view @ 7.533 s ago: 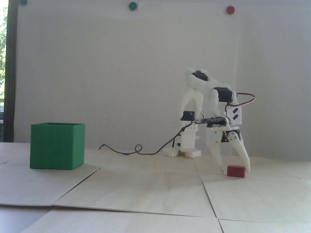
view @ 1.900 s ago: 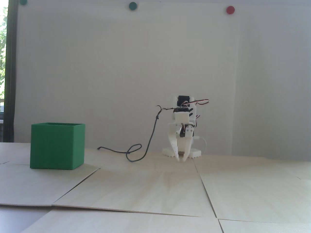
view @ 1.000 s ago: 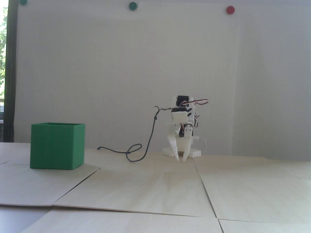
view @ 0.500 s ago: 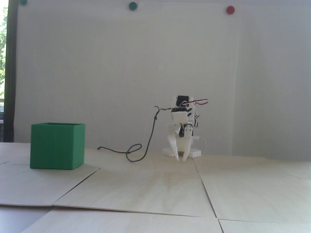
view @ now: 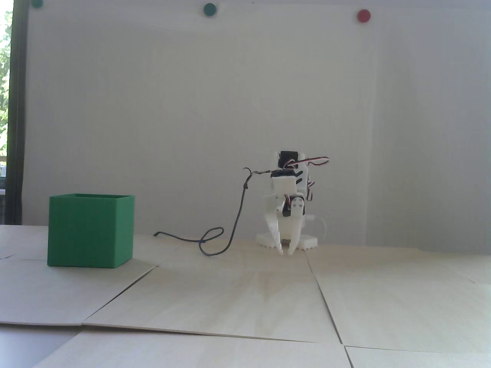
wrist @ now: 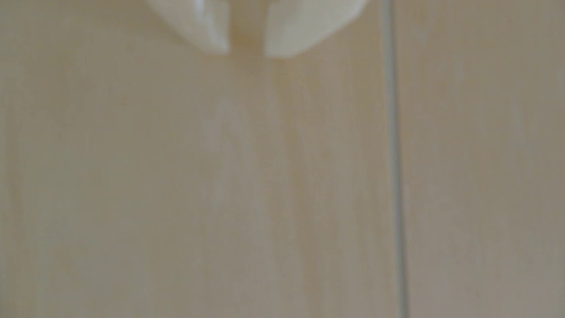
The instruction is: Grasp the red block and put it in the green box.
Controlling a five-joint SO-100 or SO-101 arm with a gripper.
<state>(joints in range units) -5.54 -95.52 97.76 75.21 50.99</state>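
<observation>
Nearest the fixed camera, the pale wooden table (view: pixel 245 303) is bare, crossed only by the seams between its boards. No red block shows on it in either view. Judging by that, the block most likely lies inside the green box (view: pixel 90 230), whose interior is hidden behind its walls, so this cannot be confirmed.

The green box stands near the table's left edge in the fixed view, about midway back, upright with its top open.

Farther back, close to the table's far edge, the white arm is folded over its base, and a dark cable (view: pixel 215 239) loops on the boards to its left. The gripper (view: pixel 287 253) points down with its tips just above or on the surface. The wrist view shows the gripper (wrist: pixel 246 50) with only a narrow gap between the tips and nothing held between them.

The step in hand looks like settling at rest. To do it well, the arm should stay tucked, the fingers nearly together and empty, clear of the cable loop and well apart from the box, so nothing is nudged.

Beyond is the wall, with coloured round dots along its top.
</observation>
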